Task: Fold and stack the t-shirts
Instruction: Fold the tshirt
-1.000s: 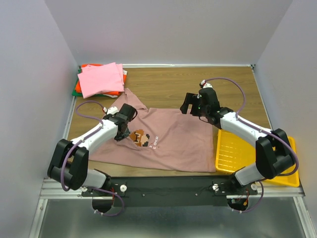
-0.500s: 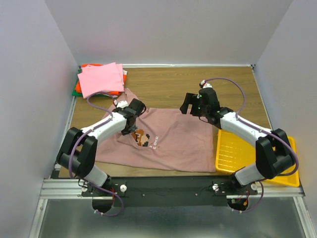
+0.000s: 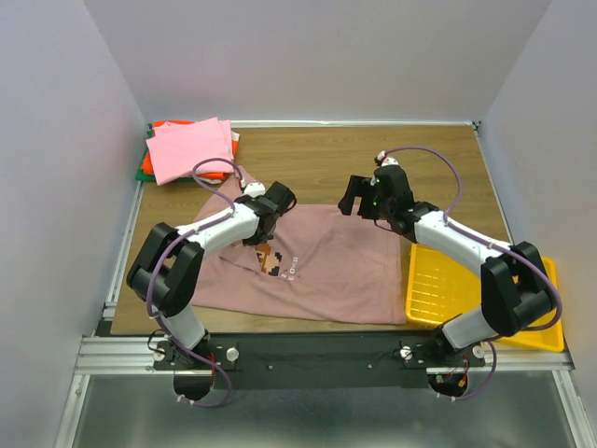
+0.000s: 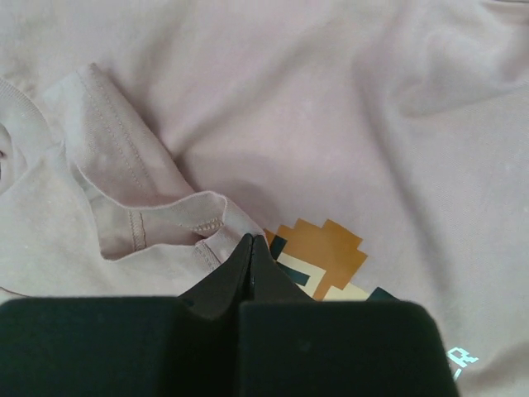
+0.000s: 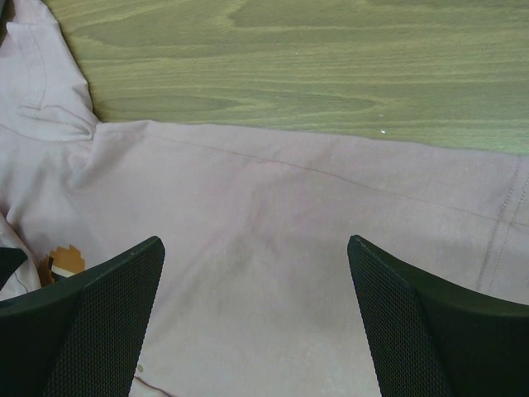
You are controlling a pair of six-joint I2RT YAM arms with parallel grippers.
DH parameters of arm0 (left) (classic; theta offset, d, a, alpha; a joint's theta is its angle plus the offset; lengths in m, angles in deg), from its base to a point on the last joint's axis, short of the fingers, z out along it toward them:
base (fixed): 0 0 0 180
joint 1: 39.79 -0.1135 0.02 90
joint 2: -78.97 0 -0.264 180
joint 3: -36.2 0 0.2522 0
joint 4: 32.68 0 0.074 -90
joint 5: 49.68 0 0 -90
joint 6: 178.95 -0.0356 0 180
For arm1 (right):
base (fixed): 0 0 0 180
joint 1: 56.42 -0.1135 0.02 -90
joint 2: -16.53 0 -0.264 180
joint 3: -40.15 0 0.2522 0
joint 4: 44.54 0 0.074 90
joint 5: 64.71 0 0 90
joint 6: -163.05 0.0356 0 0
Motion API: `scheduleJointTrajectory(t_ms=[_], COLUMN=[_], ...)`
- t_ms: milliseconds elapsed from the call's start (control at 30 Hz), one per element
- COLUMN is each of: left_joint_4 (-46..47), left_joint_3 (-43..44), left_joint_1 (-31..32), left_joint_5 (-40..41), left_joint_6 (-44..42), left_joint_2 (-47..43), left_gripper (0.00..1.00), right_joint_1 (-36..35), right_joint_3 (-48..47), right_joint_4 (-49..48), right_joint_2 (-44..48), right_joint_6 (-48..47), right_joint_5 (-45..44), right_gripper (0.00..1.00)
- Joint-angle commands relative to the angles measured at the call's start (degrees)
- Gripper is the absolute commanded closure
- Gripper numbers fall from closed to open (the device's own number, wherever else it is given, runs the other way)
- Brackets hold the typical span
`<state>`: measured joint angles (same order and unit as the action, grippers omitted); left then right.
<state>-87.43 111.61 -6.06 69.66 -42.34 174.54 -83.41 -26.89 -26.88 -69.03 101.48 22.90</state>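
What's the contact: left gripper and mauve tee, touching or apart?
Touching. Left wrist view: the left gripper, shut, pinches a sleeve fold of the mauve tee.

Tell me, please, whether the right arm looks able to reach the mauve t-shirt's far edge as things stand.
Probably yes: the right hand hangs open over that edge of the mauve t-shirt, nothing between them.

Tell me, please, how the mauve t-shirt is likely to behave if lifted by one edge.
Probably floppy: the mauve t-shirt lies wrinkled and its sleeve is folded over on itself. It would likely sag rather than hold shape. Pushed across the wooden table, it may bunch up.
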Motion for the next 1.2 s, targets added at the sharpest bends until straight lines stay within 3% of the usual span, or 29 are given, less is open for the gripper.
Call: scheduleJointTrajectory(t_ms=[0,333,500,633,667,800,933,1167], left_joint_4=[-0.5,-1.1,-1.1,-1.2,-1.4,-2.4,-1.9,4.0], left_joint_3=[2.9,5.6,5.8,5.5,5.3,3.9,1.5,-1.9], left_joint_1=[1.9,4.9,4.9,5.0,4.9,4.9,4.3,2.1], left_joint_5=[5.0,7.7,8.2,9.0,9.2,9.7,8.4,3.4], left_joint_6=[-2.3,-5.0,-5.4,-5.6,-5.3,-4.8,-4.8,-9.2], left_joint_2=[1.5,3.3,0.3,-3.1,-3.7,-5.5,-5.4,-5.7], left_gripper=[1.0,1.0,0.88,0.84,0.71,0.47,0.44,0.47], right_joint_1=[0.3,0.3,0.3,0.3,0.3,0.4,0.3,0.3], right_joint_3=[0.4,0.1,0.0,0.1,0.1,0.2,0.2,0.8], right_joint_4=[-0.9,-0.9,-0.9,-0.9,-1.0,-0.9,-1.0,-0.9], right_joint_2=[-1.1,-2.2,-2.5,-2.6,-2.6,-2.6,-2.3,-1.5], right_joint_6=[-0.9,-1.0,-1.2,-1.3,-1.3,-1.4,-1.4,-1.4], right_joint_5=[1.2,2.0,2.0,2.0,2.0,3.6,3.7,3.5], right_gripper=[0.02,0.02,0.02,0.02,0.02,0.02,0.02,0.02])
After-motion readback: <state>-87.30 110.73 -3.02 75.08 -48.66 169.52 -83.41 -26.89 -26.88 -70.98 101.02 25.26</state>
